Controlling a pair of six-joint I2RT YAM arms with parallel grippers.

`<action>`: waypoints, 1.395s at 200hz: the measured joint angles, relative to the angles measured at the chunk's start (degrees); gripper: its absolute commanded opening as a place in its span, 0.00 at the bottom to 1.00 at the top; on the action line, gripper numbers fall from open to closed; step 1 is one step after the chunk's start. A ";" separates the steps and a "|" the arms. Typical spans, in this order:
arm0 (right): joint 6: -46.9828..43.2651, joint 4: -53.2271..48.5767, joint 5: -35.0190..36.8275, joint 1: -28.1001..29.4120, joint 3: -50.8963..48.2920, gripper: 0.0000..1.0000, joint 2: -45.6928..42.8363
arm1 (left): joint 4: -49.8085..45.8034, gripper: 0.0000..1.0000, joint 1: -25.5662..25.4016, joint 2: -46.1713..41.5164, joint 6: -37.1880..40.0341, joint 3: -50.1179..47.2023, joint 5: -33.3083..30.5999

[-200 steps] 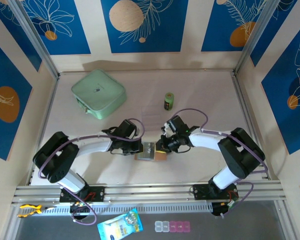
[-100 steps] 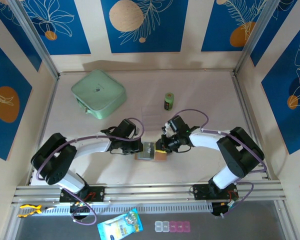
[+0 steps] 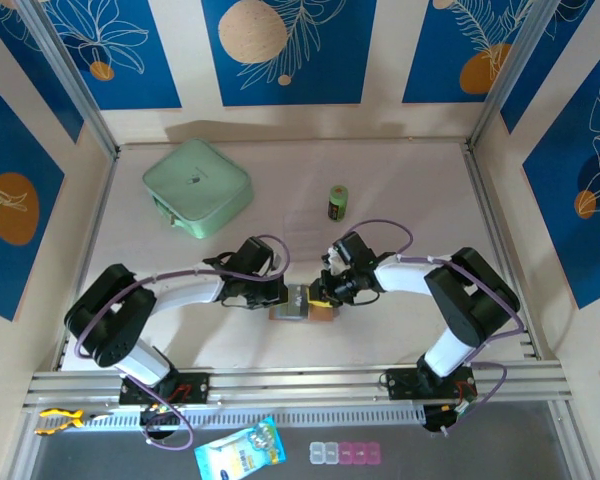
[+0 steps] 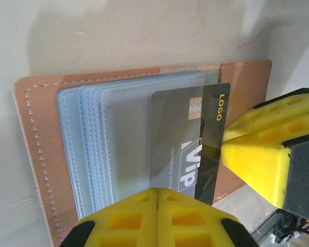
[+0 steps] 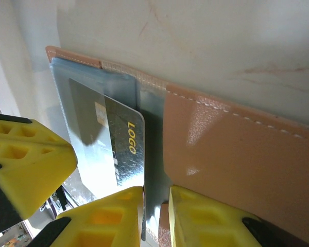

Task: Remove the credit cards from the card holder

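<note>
Tabletop (image 3: 400,180) under your arms carries a green case (image 3: 197,187) at the far left, well apart from the work. Your card holder (image 5: 237,154) lies open and flat near the front middle, between both grippers. Your left gripper (image 4: 157,193) is closed, pads pressed together, over one edge of the holder. Your right gripper (image 5: 155,194) stands narrowly apart, and the edge of a grey card (image 4: 180,144), partly out of its clear sleeve (image 4: 118,134), sits in that gap against one pad.
</note>
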 measured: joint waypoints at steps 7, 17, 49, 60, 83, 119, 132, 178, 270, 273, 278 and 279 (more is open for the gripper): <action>0.02 0.15 -0.11 0.00 0.02 0.21 0.11 | 0.00 0.04 0.00 0.17 0.02 0.00 0.00; 0.09 0.28 -0.33 0.00 0.11 0.21 0.22 | -0.02 0.04 0.00 0.50 0.02 0.00 -0.09; 0.44 1.07 -1.07 0.00 0.42 0.21 0.94 | -0.02 0.04 0.00 1.33 0.17 0.00 -0.20; 0.61 1.53 -1.33 0.00 0.44 0.21 1.07 | -0.02 0.04 0.00 1.36 0.20 0.00 -0.20; 1.01 2.62 -1.95 0.00 0.50 0.20 1.84 | -0.02 0.04 0.00 1.40 0.20 0.00 -0.20; 1.22 3.58 -2.80 0.11 0.50 0.19 2.01 | -0.02 0.04 0.00 1.42 0.20 0.00 -0.20; 1.25 3.69 -2.99 0.22 0.50 0.18 2.01 | -0.02 0.03 0.00 1.46 0.20 0.00 -0.20; 1.31 4.02 -3.21 0.31 0.50 0.14 2.01 | 0.00 0.04 0.00 1.46 0.20 0.00 -0.20; 0.76 1.51 -2.54 -0.70 0.09 0.11 -1.92 | -0.02 0.04 0.00 1.46 0.20 0.00 -0.24; 0.52 1.14 -2.43 -0.87 0.02 0.11 -2.25 | -0.02 0.04 0.00 1.46 0.17 0.00 -0.24; 0.35 0.57 -2.25 -1.09 -0.07 0.11 -2.69 | -0.02 0.03 0.00 1.46 0.17 0.00 -0.24; 0.31 0.39 -2.19 -1.16 -0.07 0.11 -2.75 | -0.02 0.03 0.00 1.46 0.17 0.00 -0.26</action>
